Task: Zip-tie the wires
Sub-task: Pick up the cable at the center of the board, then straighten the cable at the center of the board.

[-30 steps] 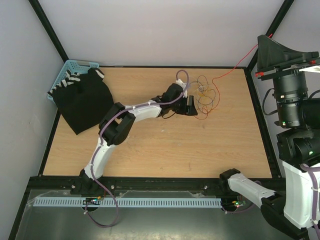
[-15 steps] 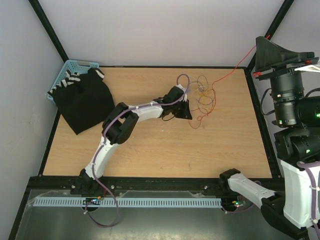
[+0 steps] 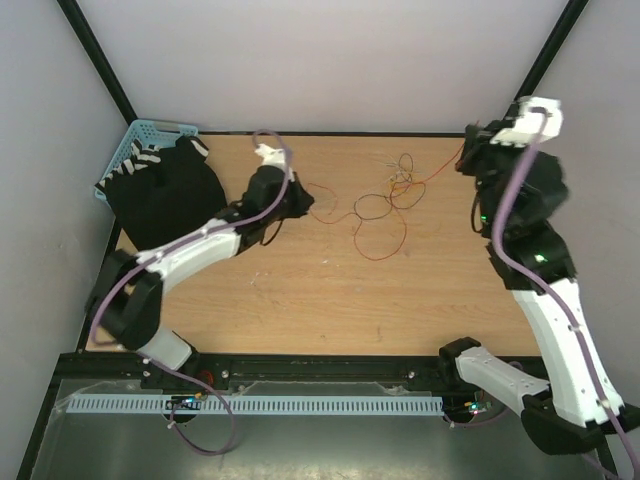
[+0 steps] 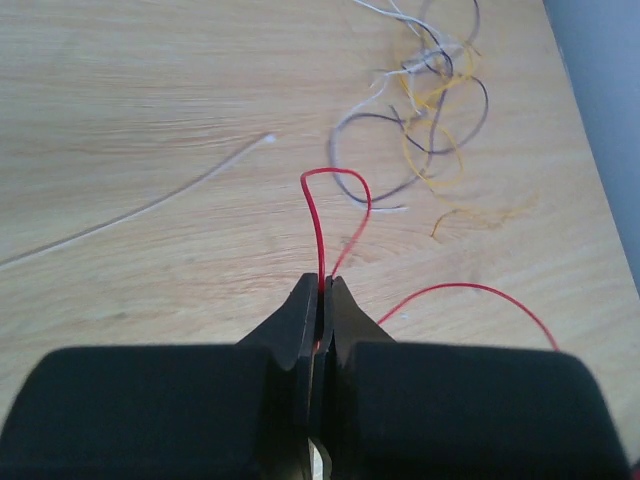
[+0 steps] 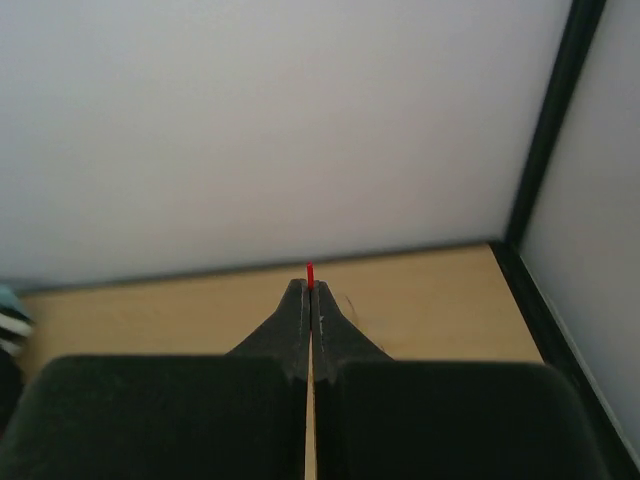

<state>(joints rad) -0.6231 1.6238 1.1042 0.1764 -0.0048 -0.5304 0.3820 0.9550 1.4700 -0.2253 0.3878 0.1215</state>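
You had nothing to read at that moment: no lettering, label, brand, number or sign was legible in the overhead view or in either wrist view.

Left arm is stretched low and forward, left claw pinched shut; right arm is raised upright, right claw likewise closed.
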